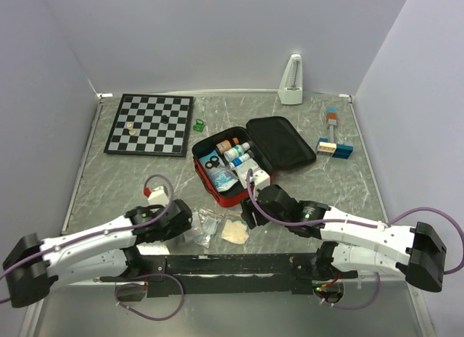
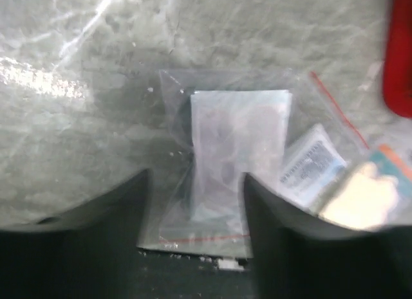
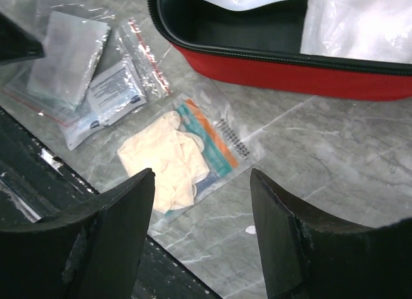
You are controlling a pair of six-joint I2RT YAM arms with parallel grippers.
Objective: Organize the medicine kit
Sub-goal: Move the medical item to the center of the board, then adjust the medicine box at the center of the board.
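Right wrist view: medicine kit lay open just beyond the right gripper, jaws apart over a diagonal glove packet. Left gripper, jaws apart over a bagged sachet, stood farther from the kit.

Grey marbled tabletop carries: chessboard at far-left corner; white metronome at far edge; coloured blocks toward right edge; open red medicine kit mid-table; clear sachet bags by near edge.
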